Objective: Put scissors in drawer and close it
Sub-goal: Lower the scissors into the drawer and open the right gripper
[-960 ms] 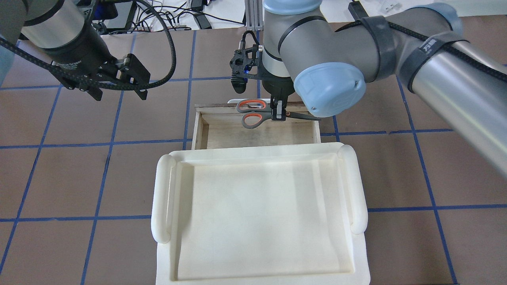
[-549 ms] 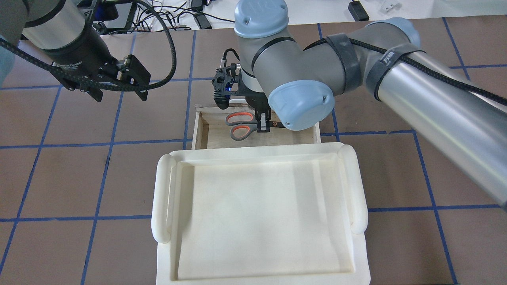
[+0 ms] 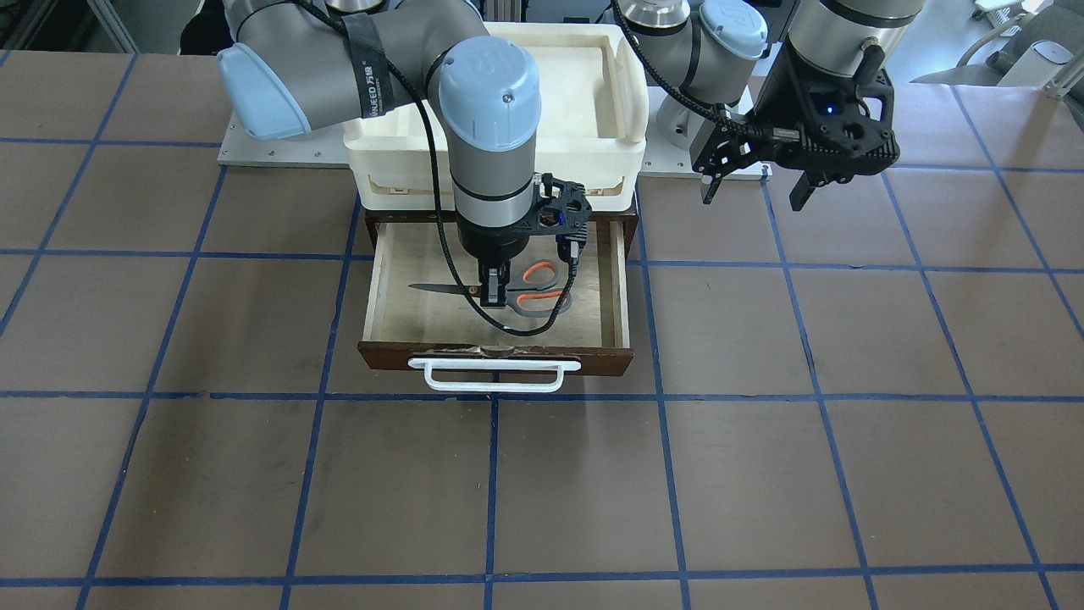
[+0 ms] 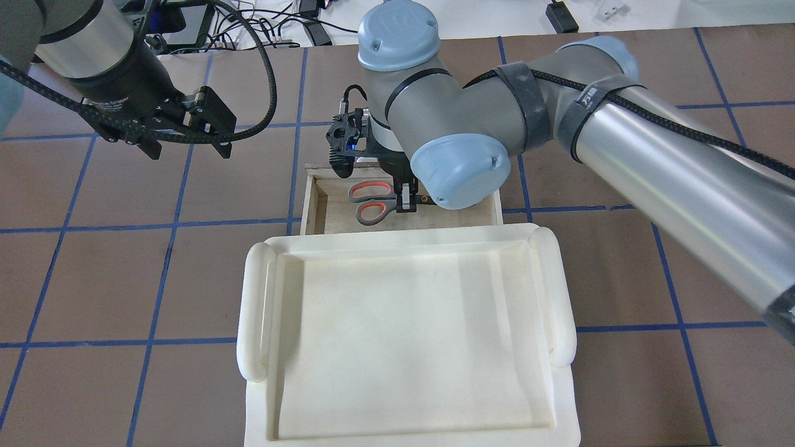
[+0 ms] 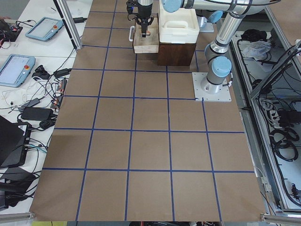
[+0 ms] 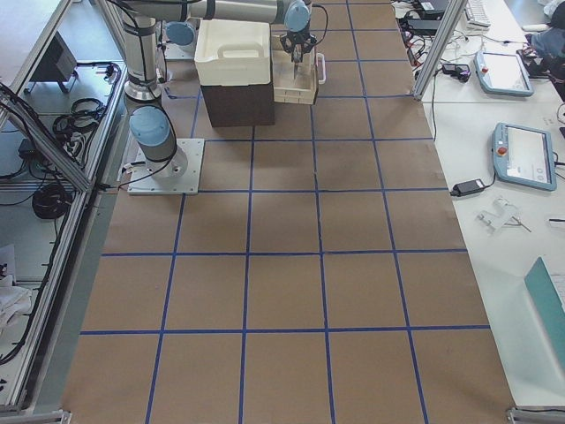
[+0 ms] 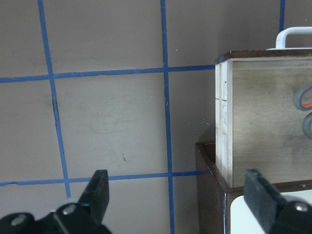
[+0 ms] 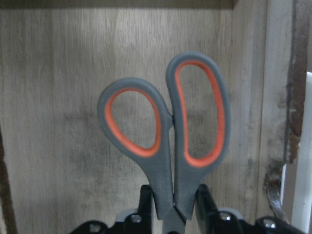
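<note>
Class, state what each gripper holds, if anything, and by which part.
The right gripper holds the scissors by the neck, between handle loops and blades. The left gripper is open and holds nothing.

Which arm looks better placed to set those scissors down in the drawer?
The right arm. The right pincer grips the scissors low inside the open drawer, so it probably need only let go. The left pincer hangs open and empty off to the side.
</note>
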